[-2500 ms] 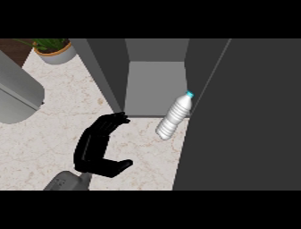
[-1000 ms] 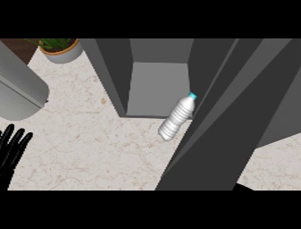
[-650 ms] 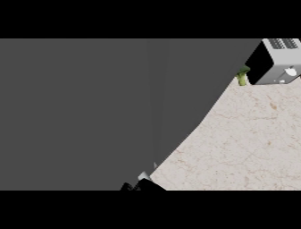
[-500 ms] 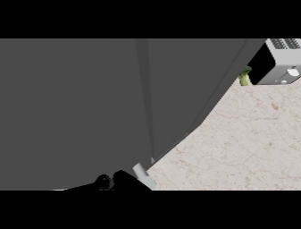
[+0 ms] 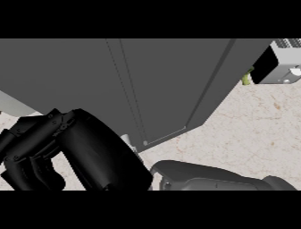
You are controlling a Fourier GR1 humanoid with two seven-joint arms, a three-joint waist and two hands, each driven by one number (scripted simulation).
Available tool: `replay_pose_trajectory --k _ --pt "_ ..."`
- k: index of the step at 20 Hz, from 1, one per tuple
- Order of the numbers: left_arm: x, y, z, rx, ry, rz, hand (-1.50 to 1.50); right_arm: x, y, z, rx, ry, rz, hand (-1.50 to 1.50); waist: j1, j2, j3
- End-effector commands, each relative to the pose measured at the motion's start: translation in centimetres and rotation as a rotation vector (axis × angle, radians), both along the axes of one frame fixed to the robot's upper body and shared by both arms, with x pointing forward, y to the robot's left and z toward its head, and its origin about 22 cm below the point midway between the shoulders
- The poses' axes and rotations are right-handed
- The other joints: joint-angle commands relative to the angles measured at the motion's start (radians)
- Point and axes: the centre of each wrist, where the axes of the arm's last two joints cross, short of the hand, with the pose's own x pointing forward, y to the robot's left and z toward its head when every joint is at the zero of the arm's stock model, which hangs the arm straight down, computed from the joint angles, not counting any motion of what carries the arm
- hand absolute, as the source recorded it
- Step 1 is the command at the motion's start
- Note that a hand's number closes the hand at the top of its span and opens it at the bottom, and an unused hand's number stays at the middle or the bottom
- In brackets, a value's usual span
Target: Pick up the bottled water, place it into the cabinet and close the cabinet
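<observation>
Hand (image 5: 54, 147), fingers curled and holding nothing, below slightly open cabinet (image 5: 113, 85); bottled water unseen, judged light, slippery, best held mid-body.

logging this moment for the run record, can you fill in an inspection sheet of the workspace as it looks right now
surface: beige speckled counter, bare at the right
job's things: grey cabinet with a door slightly open; bottled water not visible
clutter: white toaster at the upper right, a green item beside it
robot hands: one black robot hand at the lower left, fingers curled, holding nothing visible; which side cannot be told
cables: nothing seen
surroundings: dark strip at the left edge
</observation>
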Motion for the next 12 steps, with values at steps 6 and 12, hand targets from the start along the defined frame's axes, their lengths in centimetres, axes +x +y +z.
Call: replay_pose_trajectory --k 6,12 --pt "0.3 -1.1 2.8 0.011 -0.018 0.005 -1.50 4.6 0.4 -2.0 -0.105 0.096 0.330 1.50 -0.016 0.005 0.000" --pt "-1.0 -0.9 1.9 0.011 -0.004 0.018 -1.50 9.9 -1.5 -3.1 -0.084 0.089 0.225 1.50 -0.021 0.004 -0.001"
